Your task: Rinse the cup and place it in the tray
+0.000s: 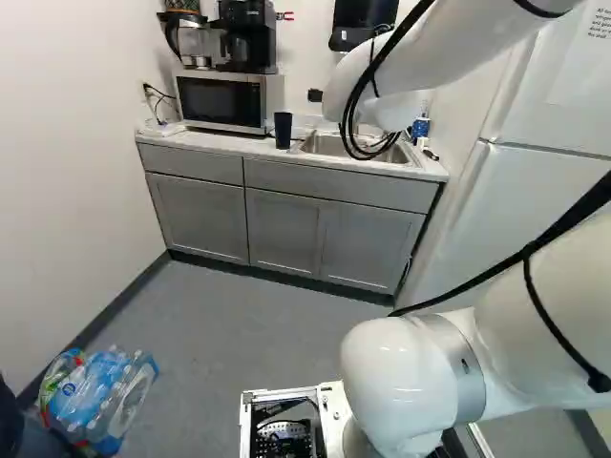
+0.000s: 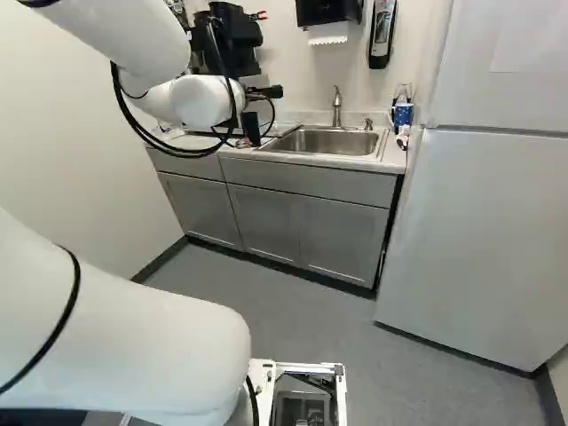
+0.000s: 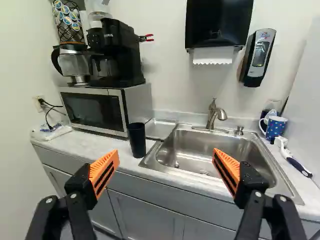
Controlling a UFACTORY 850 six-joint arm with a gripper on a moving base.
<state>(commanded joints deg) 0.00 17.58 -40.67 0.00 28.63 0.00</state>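
End effector (image 2: 266, 91), foreground of wrist view: fingers (image 3: 104, 172) spread wide, orange pads facing each other across broad gap. Dark cup (image 3: 136, 140): upright on counter (image 3: 80, 145), ahead of end effector, apart from both fingers, nearer finger on microwave side. Metal tray (image 3: 160, 128): just behind cup, between microwave (image 3: 95, 110) and sink (image 3: 207, 150). Sink: beside cup, ahead of other finger, with faucet (image 3: 215, 114) at rear edge. Blue patterned mug (image 3: 276, 128): on counter, at sink's far side from cup.
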